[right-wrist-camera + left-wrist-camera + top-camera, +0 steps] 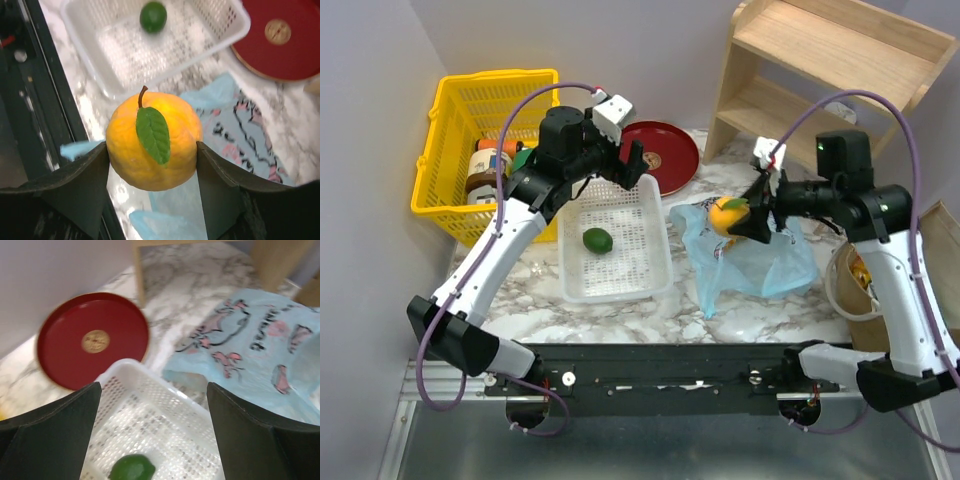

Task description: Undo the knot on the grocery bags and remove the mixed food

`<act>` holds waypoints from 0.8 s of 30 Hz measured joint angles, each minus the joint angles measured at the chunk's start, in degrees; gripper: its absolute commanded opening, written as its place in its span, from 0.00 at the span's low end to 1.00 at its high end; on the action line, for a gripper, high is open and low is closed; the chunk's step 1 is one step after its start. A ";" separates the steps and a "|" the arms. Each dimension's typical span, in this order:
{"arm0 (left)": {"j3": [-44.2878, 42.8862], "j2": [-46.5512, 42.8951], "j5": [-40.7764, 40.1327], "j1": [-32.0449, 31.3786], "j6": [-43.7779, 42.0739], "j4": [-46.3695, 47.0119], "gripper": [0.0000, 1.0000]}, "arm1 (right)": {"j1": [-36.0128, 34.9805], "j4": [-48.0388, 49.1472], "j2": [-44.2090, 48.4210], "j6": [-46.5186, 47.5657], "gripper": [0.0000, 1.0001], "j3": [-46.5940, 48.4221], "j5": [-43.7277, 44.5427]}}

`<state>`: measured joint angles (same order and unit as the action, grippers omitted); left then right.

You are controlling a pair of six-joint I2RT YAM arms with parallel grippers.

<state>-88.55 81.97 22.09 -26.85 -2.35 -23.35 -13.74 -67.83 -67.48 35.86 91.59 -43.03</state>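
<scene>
Two arms reach out over the marble desk (pixel 620 322). The right claw (pixel 740 218) is closed on the orange (pixel 125 145), one dark finger pressed to each side of the fruit; its brown stem and single green leaf face the wrist camera. The orange hangs clear above the light-blue plastic bag (pixel 772 266), which lies crumpled and flat on the desk right of centre, its dark and pink print showing.

The left claw (pixel 632 165) hovers with its fingers spread wide and nothing between them, above the far end of the white perforated tray (pixel 616 292). The lime (pixel 597 240) lies alone inside that tray, about the middle of it. The tray sits just left of the blue bag, and the bag's left edge comes close to the tray's right rim.

Beyond the tray, at the far side, lies a round red plate (pixel 670 158) with a gold mark at its centre. A yellow basket (pixel 450 130) stands at far left with jars (pixel 485 165) inside. A wooden shelf (pixel 820 60) stands at far right. At the right edge, partly hidden behind the right arm, stands the brown paper bag (pixel 942 245) with a white rope handle.
</scene>
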 measured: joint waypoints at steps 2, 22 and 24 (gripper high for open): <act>0.00 -1.11 -5.79 0.31 0.59 0.02 0.98 | -4.28 5.09 -3.50 -4.42 0.17 2.19 -0.48; 0.15 -12.20 -22.43 1.40 0.00 1.55 0.98 | -19.82 25.00 -57.94 -36.46 0.96 32.24 6.58; 0.24 -11.43 -20.46 1.40 0.26 1.01 0.98 | -20.41 25.38 -58.10 -35.82 0.99 33.68 9.35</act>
<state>-88.31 70.54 1.63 -25.45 -2.09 -22.35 -34.15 -42.46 -125.58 0.03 125.27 -33.67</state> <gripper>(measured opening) 0.984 0.943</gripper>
